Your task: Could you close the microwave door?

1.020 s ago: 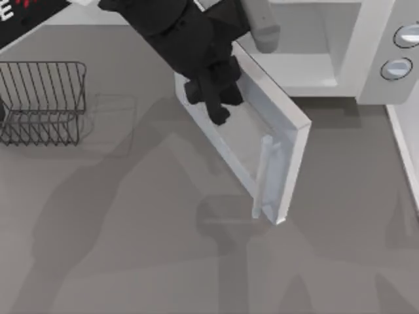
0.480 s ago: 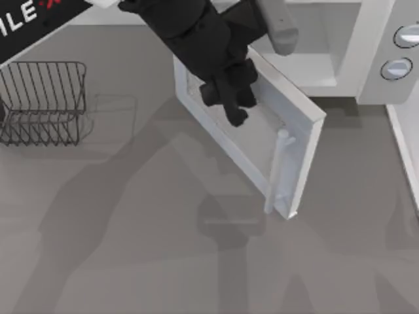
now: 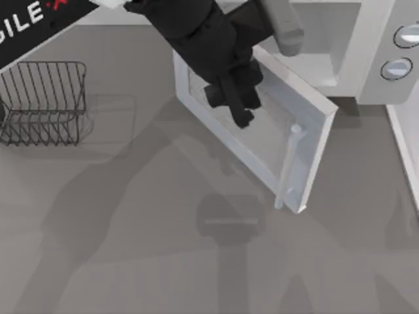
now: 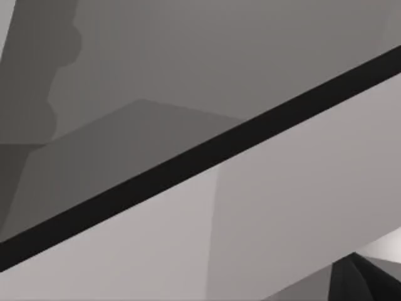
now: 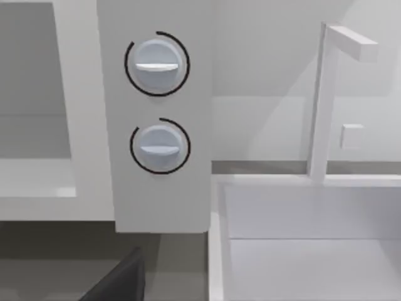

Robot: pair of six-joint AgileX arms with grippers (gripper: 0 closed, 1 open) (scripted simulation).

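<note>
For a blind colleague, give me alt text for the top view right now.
The left gripper presses on the half-open microwave door, its free edge angled away from the microwave. A wire rack stands at the table's left.

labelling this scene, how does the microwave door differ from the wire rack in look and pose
The microwave door is a solid white panel with a see-through window and a bar handle; the wire rack is dark open wire. The door hangs half open off the microwave with the left gripper against it; the rack stands alone at the table's left. Both are boxy.
</note>
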